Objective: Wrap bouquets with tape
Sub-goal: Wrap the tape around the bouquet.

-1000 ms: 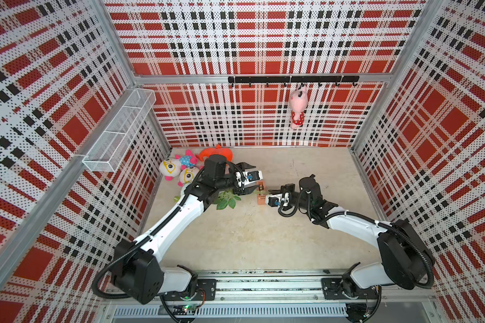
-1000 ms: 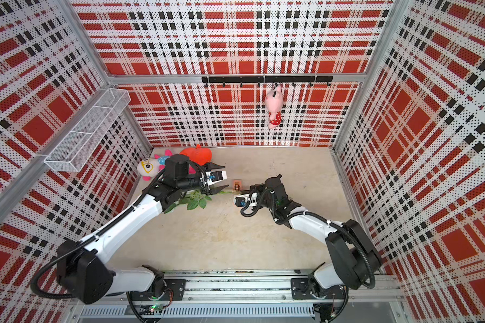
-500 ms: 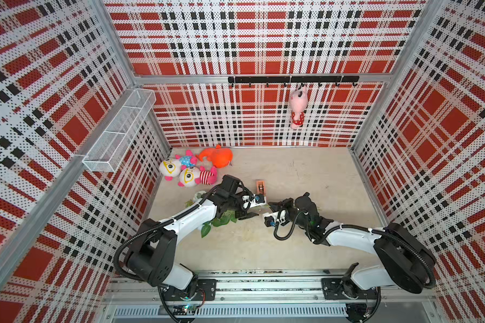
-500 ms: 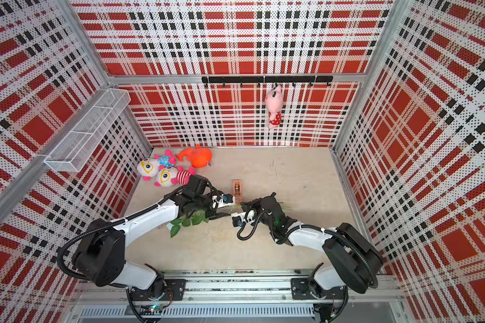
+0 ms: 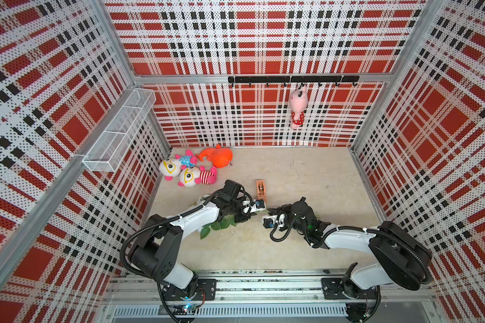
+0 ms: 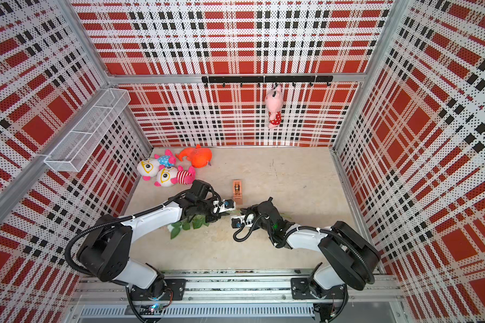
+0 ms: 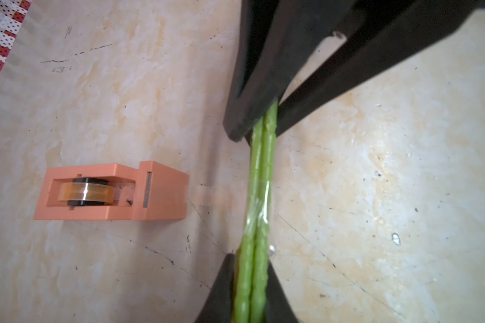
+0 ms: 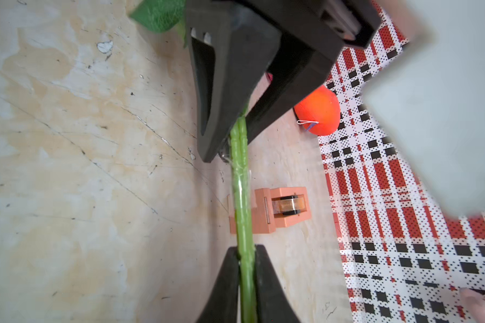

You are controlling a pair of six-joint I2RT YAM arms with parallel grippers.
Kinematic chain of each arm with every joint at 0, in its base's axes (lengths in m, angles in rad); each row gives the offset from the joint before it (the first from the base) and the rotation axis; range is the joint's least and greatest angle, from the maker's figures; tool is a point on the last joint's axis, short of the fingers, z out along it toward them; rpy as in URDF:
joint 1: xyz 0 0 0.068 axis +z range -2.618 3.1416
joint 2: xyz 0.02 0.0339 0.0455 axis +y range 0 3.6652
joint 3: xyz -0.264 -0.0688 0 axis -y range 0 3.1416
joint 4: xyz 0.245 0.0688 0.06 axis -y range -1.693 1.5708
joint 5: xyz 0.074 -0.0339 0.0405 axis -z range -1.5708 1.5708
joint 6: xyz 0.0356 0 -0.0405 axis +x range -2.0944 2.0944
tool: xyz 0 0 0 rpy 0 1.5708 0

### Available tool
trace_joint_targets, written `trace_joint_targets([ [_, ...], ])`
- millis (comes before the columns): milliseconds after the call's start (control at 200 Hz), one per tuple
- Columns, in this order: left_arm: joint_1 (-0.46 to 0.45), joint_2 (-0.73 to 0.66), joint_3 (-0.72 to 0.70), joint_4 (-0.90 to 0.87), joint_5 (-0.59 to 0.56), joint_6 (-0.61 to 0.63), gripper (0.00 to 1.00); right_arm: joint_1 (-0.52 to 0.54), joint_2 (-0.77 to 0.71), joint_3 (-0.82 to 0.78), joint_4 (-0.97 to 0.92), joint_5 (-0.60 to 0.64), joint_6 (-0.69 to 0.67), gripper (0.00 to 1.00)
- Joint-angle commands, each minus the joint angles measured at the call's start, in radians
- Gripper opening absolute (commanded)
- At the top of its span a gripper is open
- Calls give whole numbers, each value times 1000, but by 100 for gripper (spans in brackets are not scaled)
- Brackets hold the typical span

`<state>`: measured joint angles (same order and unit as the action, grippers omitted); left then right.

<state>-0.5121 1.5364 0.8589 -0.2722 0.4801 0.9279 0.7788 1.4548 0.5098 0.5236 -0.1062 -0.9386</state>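
Bouquet stems (image 7: 259,173) mid-table, leaves (image 5: 219,223) toward 9 o'clock, clear tape band (image 7: 259,208) round them, left gripper (image 7: 249,258) clenched on stems, right gripper (image 8: 246,251) clenched just beside, tape dispenser (image 5: 261,191) at 12 o'clock of both.

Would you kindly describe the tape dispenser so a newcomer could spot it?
On the beige table, look behind the bouquet stems. The tape dispenser stands alone: a small orange-tan box holding a roll, hard-edged unlike the orange plush toy farther back.

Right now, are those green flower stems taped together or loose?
Taped together: clear, shiny tape wraps the two stems in both wrist views.
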Motion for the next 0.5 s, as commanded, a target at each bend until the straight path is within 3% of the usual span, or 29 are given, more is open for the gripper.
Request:
trace_joint_targets([
  [0, 1, 6, -1, 21, -16, 17, 13, 8, -21, 14, -75, -50, 110, 26],
  [55, -7, 7, -1, 22, -33, 17, 11, 8, -32, 16, -93, -43, 169, 39],
  [140, -22, 10, -5, 27, -70, 12, 8, 8, -61, 29, -146, -5, 273, 66],
  [180, -28, 15, -8, 27, -81, 12, 7, 6, -86, 36, -187, 0, 325, 73],
  [336, -43, 34, -9, 32, -104, 12, 3, -22, -219, 10, -268, -41, 573, 84],
  [491, -62, 55, -7, 32, -137, 11, 0, -112, -383, -39, -310, -154, 849, 87],
])
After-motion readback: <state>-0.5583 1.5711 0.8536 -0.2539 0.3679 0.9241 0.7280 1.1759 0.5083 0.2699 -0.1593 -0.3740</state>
